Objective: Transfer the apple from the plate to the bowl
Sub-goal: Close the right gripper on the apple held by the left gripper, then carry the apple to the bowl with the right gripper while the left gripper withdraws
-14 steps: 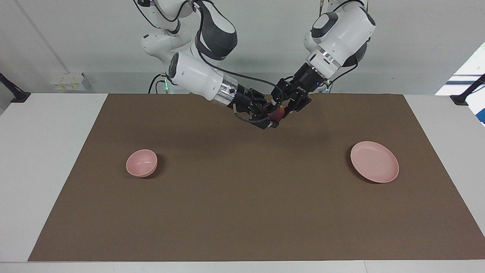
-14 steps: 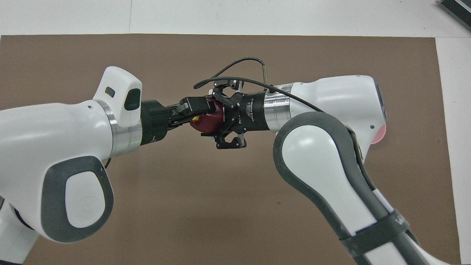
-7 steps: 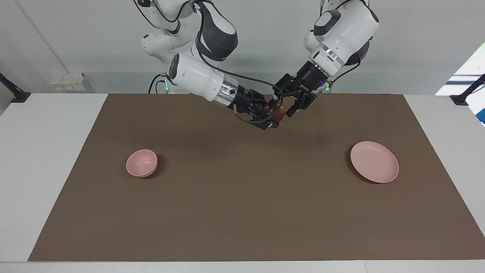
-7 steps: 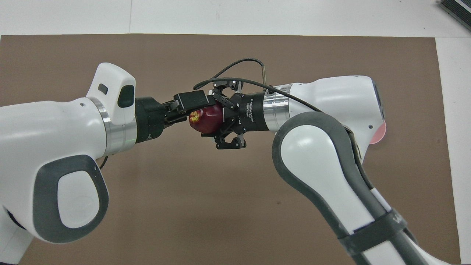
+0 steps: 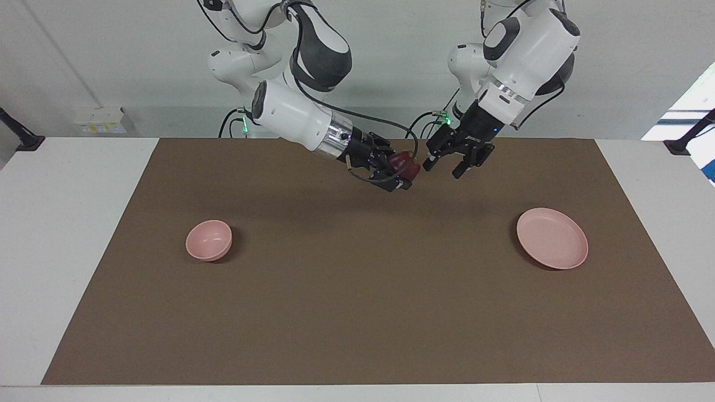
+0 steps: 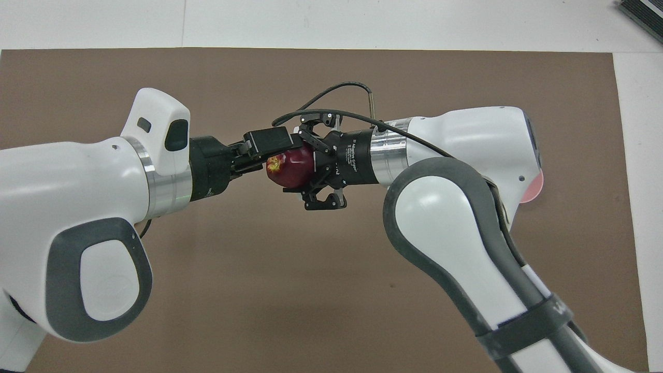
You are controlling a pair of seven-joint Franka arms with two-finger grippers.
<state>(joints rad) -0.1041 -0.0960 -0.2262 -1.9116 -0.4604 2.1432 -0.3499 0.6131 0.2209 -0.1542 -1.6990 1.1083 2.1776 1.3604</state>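
Observation:
The dark red apple (image 5: pixel 403 162) hangs in the air over the mat's middle, with my right gripper (image 5: pixel 405 167) shut on it. In the overhead view the apple (image 6: pixel 290 167) shows a yellowish patch and sits between the right gripper's fingers (image 6: pixel 313 158). My left gripper (image 5: pixel 443 169) is open beside the apple and apart from it, holding nothing. The pink bowl (image 5: pixel 209 240) stands on the mat toward the right arm's end. The flat pink plate (image 5: pixel 552 238) lies bare toward the left arm's end.
A brown mat (image 5: pixel 357 290) covers most of the white table. In the overhead view both arms cover the mat's middle, the plate is hidden, and only a pink sliver of the bowl (image 6: pixel 534 190) shows past the right arm.
My left gripper has opened, let go of the apple and drawn back toward its own end of the table. The right gripper keeps hold of the apple, nearly still.

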